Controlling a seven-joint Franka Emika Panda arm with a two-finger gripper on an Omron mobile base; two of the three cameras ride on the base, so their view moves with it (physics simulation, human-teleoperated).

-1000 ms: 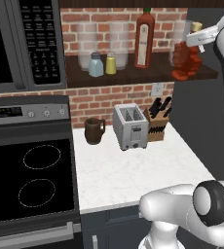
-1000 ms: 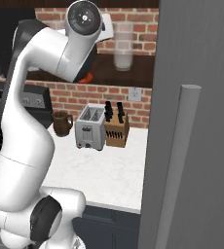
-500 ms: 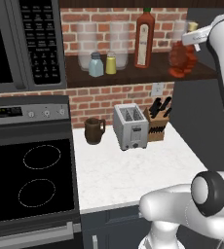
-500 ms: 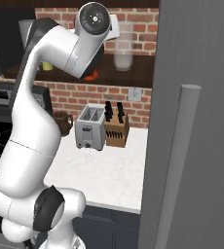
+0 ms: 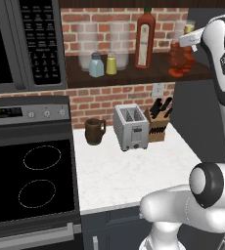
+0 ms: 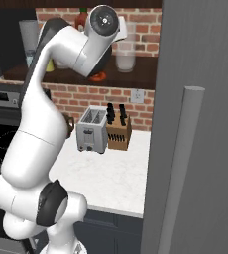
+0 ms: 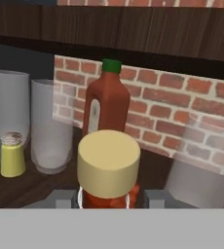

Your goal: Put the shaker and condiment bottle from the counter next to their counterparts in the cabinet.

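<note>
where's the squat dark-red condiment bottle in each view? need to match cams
Left base view: condiment bottle upper right, over the cabinet shelf, at the gripper.
Right base view: a red sliver under the arm's wrist, top centre.
Hand view: bottom centre, tan stopper toward the camera.
Shared landmark: tall red bottle.

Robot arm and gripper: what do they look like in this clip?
One glossy white arm of rounded, tube-like links, with dark grey to black round joint caps. No cables, but some markings. Its gripper has two small dark grey fingertips.
</note>
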